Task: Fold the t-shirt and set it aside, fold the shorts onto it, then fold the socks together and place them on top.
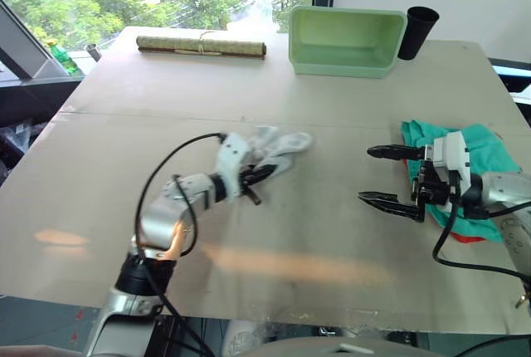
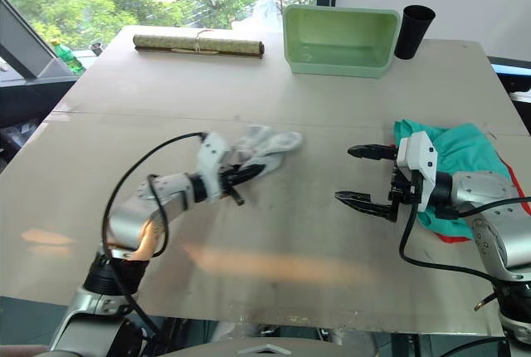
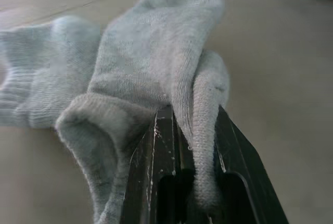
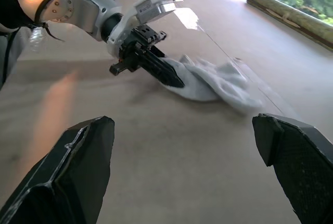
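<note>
1. Gripping the socks [image 1: 278, 148], the left gripper [image 1: 259, 176] has its two black fingers pinched tight on a fold of grey knit; the left wrist view shows the fabric squeezed between them.
2. Socks sit mid-table, left of centre, bunched in a loose heap on the table [image 1: 274, 241]; most of the heap lies beyond the fingertips, toward the far side.
3. Right gripper [image 1: 390, 176] is spread wide, nothing between the fingers, pointing toward the socks from the right and well apart from them.
4. Shorts [image 1: 477, 145], teal, lie crumpled at the right edge of the table, just behind the right gripper's wrist.
5. T-shirt [image 1: 471, 238]: a red sliver shows under the shorts' near edge; rest is hidden.
6. Far side: green bin [image 1: 344, 40], black cup [image 1: 417, 31] just right of it, rolled mat [image 1: 201, 46] to the left.
</note>
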Action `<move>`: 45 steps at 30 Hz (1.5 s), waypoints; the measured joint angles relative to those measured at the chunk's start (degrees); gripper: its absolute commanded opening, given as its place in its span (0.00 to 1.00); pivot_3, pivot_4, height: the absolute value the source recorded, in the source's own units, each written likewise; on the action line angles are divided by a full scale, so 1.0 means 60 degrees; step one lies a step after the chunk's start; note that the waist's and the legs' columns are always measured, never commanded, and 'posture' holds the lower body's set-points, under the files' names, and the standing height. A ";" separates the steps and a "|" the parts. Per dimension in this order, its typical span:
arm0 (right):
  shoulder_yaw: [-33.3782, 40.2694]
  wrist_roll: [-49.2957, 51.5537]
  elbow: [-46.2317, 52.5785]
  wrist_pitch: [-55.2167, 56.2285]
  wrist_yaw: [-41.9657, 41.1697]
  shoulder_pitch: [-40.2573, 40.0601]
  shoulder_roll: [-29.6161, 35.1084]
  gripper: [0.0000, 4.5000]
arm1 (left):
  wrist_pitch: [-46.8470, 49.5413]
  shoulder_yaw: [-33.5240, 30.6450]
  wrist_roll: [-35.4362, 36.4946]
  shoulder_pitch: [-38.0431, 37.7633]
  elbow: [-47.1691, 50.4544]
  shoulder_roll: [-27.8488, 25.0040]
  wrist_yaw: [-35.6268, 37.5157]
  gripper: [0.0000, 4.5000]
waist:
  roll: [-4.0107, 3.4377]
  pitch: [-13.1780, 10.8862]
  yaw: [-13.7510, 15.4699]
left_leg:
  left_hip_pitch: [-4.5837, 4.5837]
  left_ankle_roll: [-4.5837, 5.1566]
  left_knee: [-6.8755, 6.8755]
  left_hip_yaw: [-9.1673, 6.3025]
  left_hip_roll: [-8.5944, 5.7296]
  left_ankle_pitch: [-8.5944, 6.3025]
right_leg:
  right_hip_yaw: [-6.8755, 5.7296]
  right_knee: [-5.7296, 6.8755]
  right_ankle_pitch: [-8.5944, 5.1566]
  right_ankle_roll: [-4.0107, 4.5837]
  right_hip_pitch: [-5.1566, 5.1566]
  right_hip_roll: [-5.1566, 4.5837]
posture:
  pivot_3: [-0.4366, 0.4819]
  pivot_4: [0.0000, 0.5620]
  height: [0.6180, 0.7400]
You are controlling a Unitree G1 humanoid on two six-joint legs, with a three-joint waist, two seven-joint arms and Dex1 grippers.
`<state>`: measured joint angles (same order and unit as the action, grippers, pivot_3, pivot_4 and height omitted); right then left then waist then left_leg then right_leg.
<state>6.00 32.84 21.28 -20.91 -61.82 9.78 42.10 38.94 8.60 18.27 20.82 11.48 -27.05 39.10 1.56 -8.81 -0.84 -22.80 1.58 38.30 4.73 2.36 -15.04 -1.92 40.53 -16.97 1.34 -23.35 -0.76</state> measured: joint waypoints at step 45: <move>-0.0851 -0.0302 0.2172 -0.0431 0.2444 -0.1157 -0.0710 1.00 | -0.7498 0.0568 -0.3619 0.7930 -1.4179 0.1518 0.3293 0.71 | 0.0038 -0.0028 0.0237 | -0.0155 -0.0002 0.0085 -0.0088 -0.0027 0.0003 | -0.0037 -0.0078 0.0006 -0.0044 -0.0060 0.0016 | 0.48 0.27 0.96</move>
<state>0.90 31.02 34.31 -23.49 -47.16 2.83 37.84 -6.05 12.01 -3.44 68.40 -73.60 -17.94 58.85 1.79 -8.97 0.58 -23.74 1.57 38.81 4.20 2.19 -15.02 -2.14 40.06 -16.93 1.08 -23.71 -0.67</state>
